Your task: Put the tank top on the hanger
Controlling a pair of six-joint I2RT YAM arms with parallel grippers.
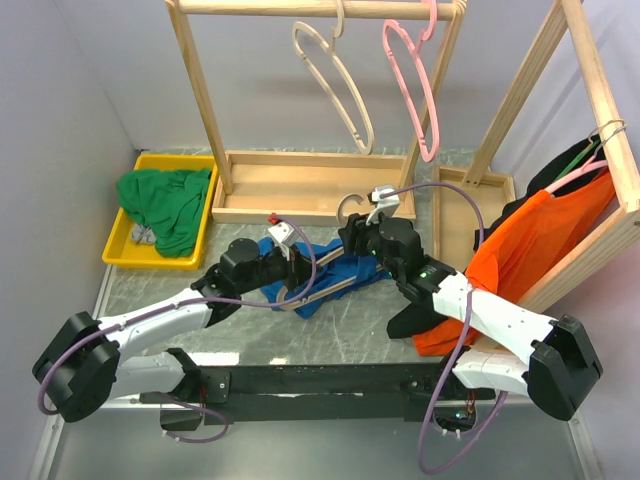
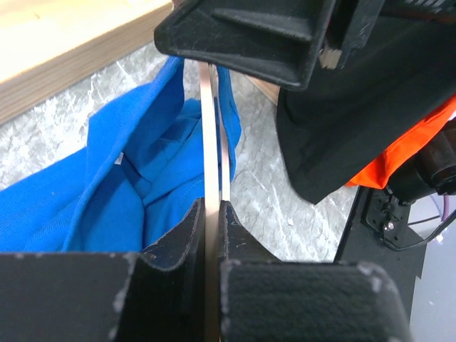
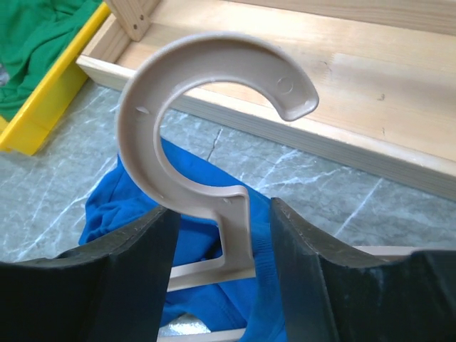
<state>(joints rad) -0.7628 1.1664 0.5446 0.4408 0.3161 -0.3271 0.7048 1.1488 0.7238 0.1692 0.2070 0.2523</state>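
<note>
We judge the tank top (image 2: 121,206), bunched on the table (image 1: 300,340) under the stiff hanger (image 3: 142,114), limp and light (best held by a strap); our left gripper (image 2: 211,214) pinches the hanger's bar, while the right gripper (image 3: 224,221) gapes astride its hook.

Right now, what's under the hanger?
Under the hanger: the tank top, bunched on the table. Whether a strap is threaded is hidden by the right gripper.

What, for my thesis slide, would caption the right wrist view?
Right claw open astride the neck of the hanger, the crumpled tank top beneath and the wooden rack base beyond.
</note>
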